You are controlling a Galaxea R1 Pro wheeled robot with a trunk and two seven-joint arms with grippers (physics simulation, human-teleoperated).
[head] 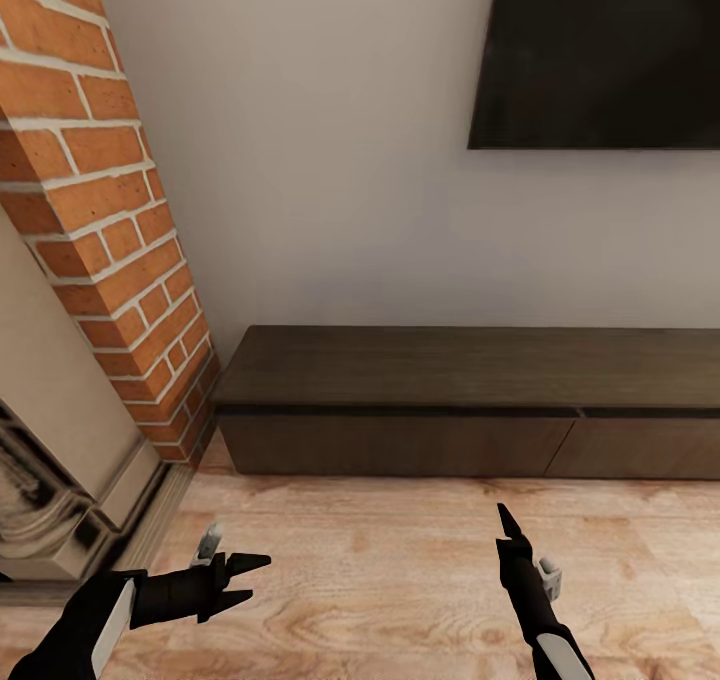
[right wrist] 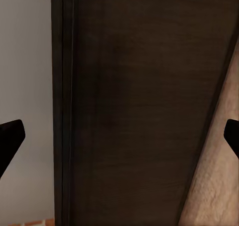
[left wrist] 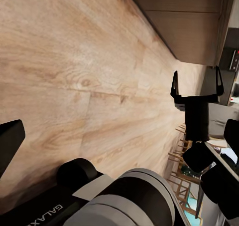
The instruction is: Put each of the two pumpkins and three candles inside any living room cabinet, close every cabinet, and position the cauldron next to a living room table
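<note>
Cabinet [head: 470, 400] closed, beyond both empty end effectors

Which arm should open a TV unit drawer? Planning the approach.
Probably the right: its end effector is open and aimed at the TV unit, in front of a drawer front. The left end effector points sideways over the floor.

A living room in a home, rendered in a simulator. A dark flat-screen TV [head: 600, 55] hangs on a plain pale wall [head: 320, 160] above a long, low dark-brown cabinet [head: 470, 400] with handle-less drawer fronts, which stands on a light wood plank floor [head: 380, 580]. At the left, a red brick fireplace [head: 110, 220] with a pale stone surround rises beside the cabinet.
</note>
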